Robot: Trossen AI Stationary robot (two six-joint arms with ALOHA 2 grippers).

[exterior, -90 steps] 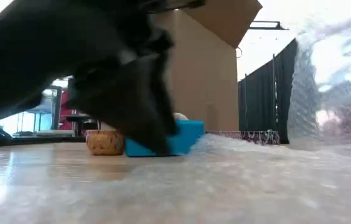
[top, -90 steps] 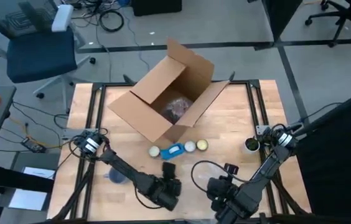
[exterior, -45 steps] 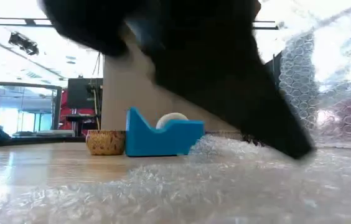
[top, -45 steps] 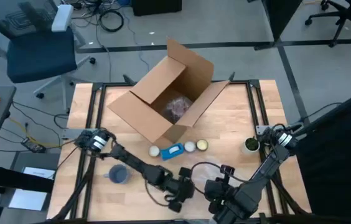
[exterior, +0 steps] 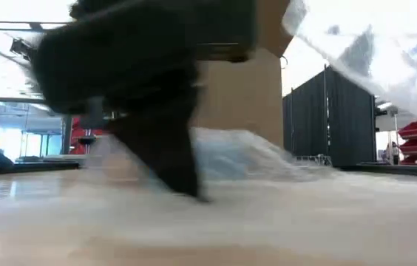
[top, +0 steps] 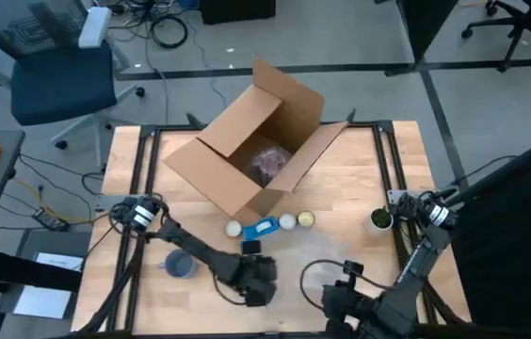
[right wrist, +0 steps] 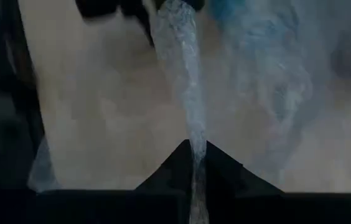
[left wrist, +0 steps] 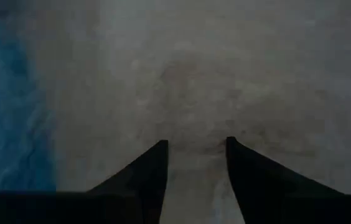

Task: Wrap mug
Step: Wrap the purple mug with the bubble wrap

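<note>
The blue-grey mug [top: 179, 265] stands on its base at the near left of the table, with no gripper on it. A clear bubble wrap sheet [exterior: 268, 222] lies across the near middle of the table. My left gripper [top: 258, 281] hangs over the sheet, right of the mug. It points down with its fingers open [left wrist: 195, 144]. My right gripper [top: 343, 299] is near the front edge, shut on the sheet [right wrist: 182, 74]. One part of the sheet rises slanting off the table [exterior: 364, 52]. My left gripper's fingertips [exterior: 186, 188] reach down to the bubble wrap on the table. Whether they touch it, I cannot tell. My right gripper pinches the bubble wrap between its two fingers at a raised fold or edge [right wrist: 194, 134]. The sheet runs on from the fingers as a narrow upright ridge, and its far part lies on the table.
An open cardboard box [top: 247, 151] stands upright at the table's middle, with wrapped stuff inside. In front of it are a blue tape dispenser [top: 261, 228] and a few small round things [top: 296, 220]. A small pot [top: 380, 220] stands by the right arm's base.
My left gripper has swung toward the table's right edge and come back, ending a little farther from the near edge. My right gripper has moved a little toward the table's near edge with the bubble wrap. Its held part is now lifted higher and slants over the table.
</note>
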